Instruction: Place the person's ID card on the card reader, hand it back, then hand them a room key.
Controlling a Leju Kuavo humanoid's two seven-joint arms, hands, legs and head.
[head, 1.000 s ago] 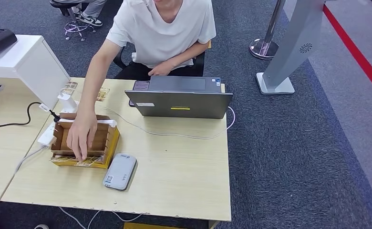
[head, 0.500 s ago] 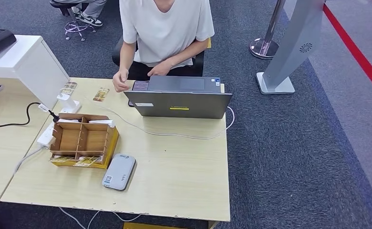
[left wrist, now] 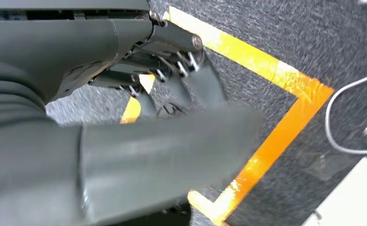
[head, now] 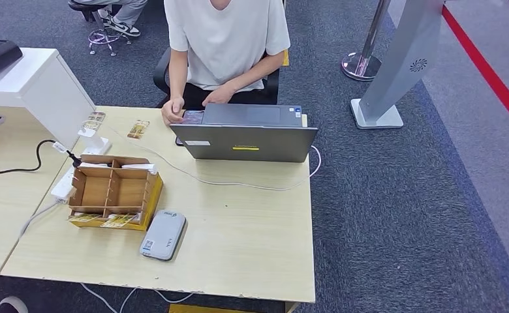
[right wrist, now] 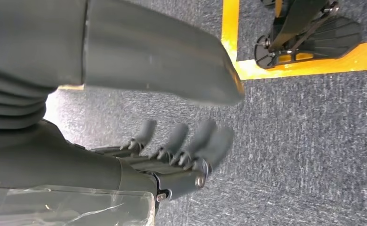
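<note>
The grey card reader (head: 163, 235) lies flat near the table's front edge, beside a wooden compartment box (head: 111, 190). Patterned cards (head: 106, 220) sit along the box's front and white cards (head: 141, 167) at its back. Two more cards (head: 138, 129) lie on the table behind the box. A person in a white T-shirt (head: 226, 39) sits behind the laptop (head: 245, 140) with both hands by its far edge. My left hand (left wrist: 101, 155) hangs over the floor, fingers apart and holding nothing. My right hand (right wrist: 78, 160) also hangs over the carpet, fingers spread and holding nothing.
A white cable (head: 239, 182) runs across the table in front of the laptop. A white stand (head: 94, 140) and a power strip (head: 64, 186) sit left of the box. A white cabinet (head: 36, 85) stands at far left, a grey kiosk base (head: 377, 114) on the right.
The person's arm, which was reaching into the wooden box, has drawn back to the laptop. The box and card reader have stayed put.
</note>
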